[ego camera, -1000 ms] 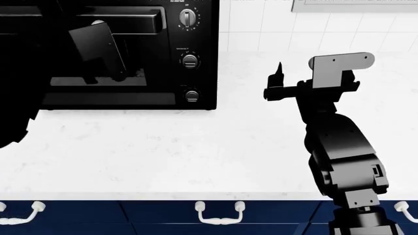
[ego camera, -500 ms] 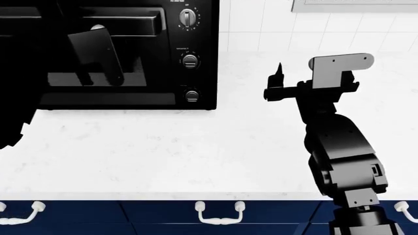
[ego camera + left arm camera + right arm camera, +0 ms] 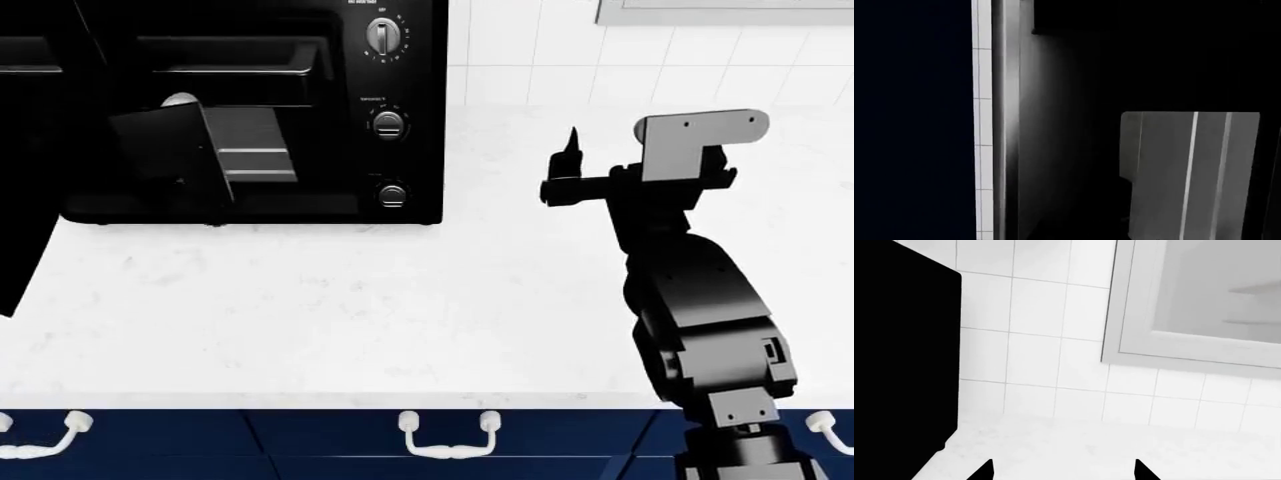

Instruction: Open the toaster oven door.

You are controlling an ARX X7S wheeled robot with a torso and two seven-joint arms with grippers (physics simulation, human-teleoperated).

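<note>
Left pincer [image 3: 174,150] at toaster oven [image 3: 387,60] door [image 3: 254,150], grip indiscernible; right pincer [image 3: 1062,472] released.

Toaster oven [image 3: 267,110] at the far left of the worktop [image 3: 334,310], backed against the tiled wall [image 3: 534,50]. Knobs [image 3: 387,125] stacked in a column down the oven's right front. Door [image 3: 200,150] at the oven's front, left of the knobs, with the left arm [image 3: 27,200] before it at the left edge. Right hand [image 3: 574,165] above the worktop, right of the oven and well apart from it. Window frame [image 3: 1174,340] on the wall, far right. Cabinet fronts [image 3: 334,440] below the worktop's near edge, handles [image 3: 447,435] on them.
</note>
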